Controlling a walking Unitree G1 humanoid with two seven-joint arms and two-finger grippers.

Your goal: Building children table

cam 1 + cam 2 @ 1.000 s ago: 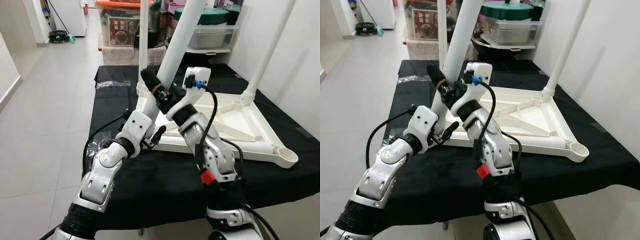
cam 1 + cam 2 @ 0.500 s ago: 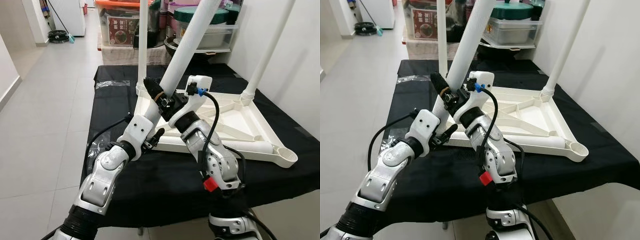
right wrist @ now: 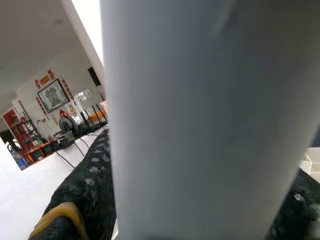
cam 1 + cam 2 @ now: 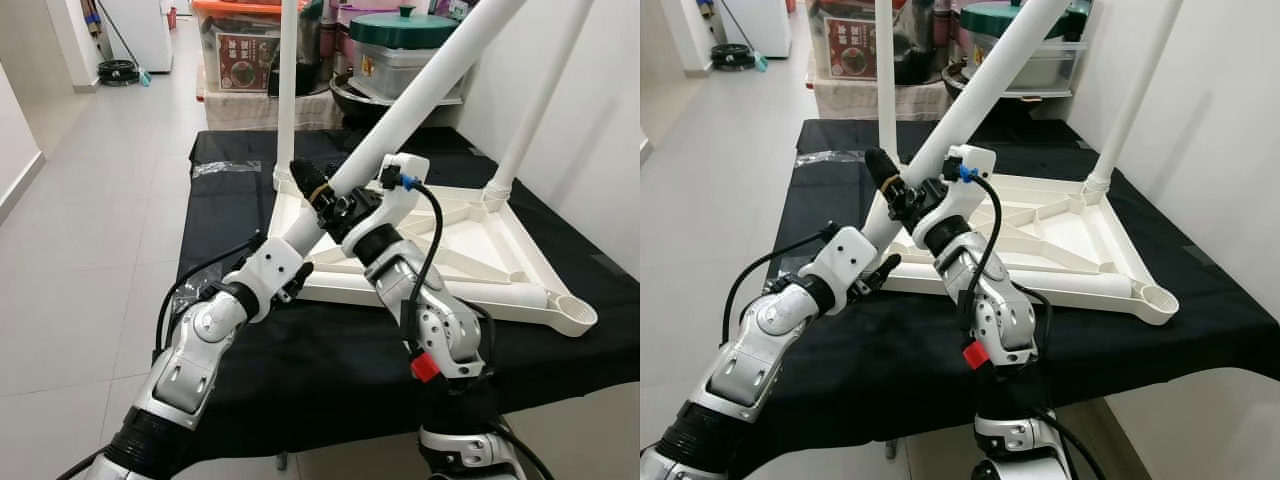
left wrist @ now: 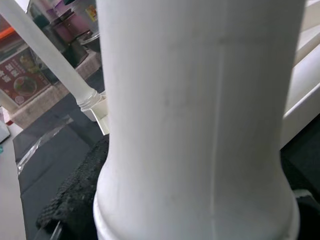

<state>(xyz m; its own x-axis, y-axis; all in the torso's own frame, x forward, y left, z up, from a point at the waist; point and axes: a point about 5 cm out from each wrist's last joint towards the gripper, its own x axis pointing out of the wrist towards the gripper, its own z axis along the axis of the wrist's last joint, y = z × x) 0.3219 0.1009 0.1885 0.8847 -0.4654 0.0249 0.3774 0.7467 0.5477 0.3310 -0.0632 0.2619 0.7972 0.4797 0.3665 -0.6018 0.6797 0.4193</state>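
Note:
The white tabletop (image 4: 470, 250) lies upside down on the black-clothed table (image 4: 330, 350). Two white legs stand upright in its far corners, one at the left (image 4: 287, 90) and one at the right (image 4: 530, 110). A third table leg (image 4: 430, 80) slants up to the right from the near left corner. My right gripper (image 4: 322, 195) is shut on it low down. My left gripper (image 4: 298, 255) is shut on its bottom end, just above the corner. In the left wrist view one black finger (image 5: 75, 200) presses against that leg (image 5: 200, 115). The socket (image 4: 578, 315) at the near right corner holds nothing.
Storage boxes and pots (image 4: 240, 50) stand behind the table. A white wall (image 4: 610, 130) runs close along the right. A clear plastic bag (image 4: 225, 168) lies on the cloth at the back left. Tiled floor (image 4: 90, 200) stretches to the left.
The held leg has swung from a steep stand to a lower slant toward the right. Both grippers have kept hold and turned with it.

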